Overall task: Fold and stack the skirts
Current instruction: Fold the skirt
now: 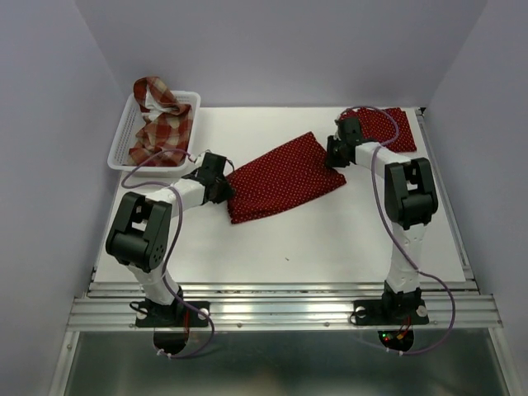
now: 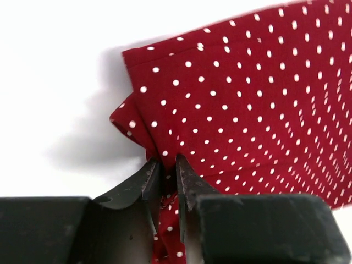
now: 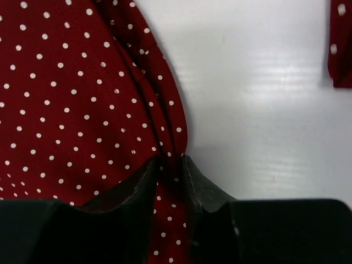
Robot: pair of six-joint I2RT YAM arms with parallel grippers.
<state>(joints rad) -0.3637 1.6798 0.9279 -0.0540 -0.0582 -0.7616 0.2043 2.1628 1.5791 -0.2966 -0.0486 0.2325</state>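
Note:
A dark red polka-dot skirt point(image 1: 280, 177) lies spread across the middle of the white table point(image 1: 330, 247). My left gripper point(image 1: 223, 188) is shut on its left edge; the left wrist view shows the cloth point(image 2: 242, 104) bunched between the black fingers point(image 2: 190, 184). My right gripper point(image 1: 337, 157) is partly open at the skirt's right corner, where folds of dotted cloth point(image 3: 66, 99) run down between its fingers point(image 3: 198, 184). A second polka-dot skirt point(image 1: 388, 128) lies at the back right, partly behind the right arm. The red-and-cream plaid skirt point(image 1: 161, 124) sits heaped in the basket.
A white lattice basket point(image 1: 124, 136) stands at the back left corner of the table. Purple walls close in the back and both sides. A metal rail point(image 1: 280, 309) runs along the near edge, where both arm bases are bolted.

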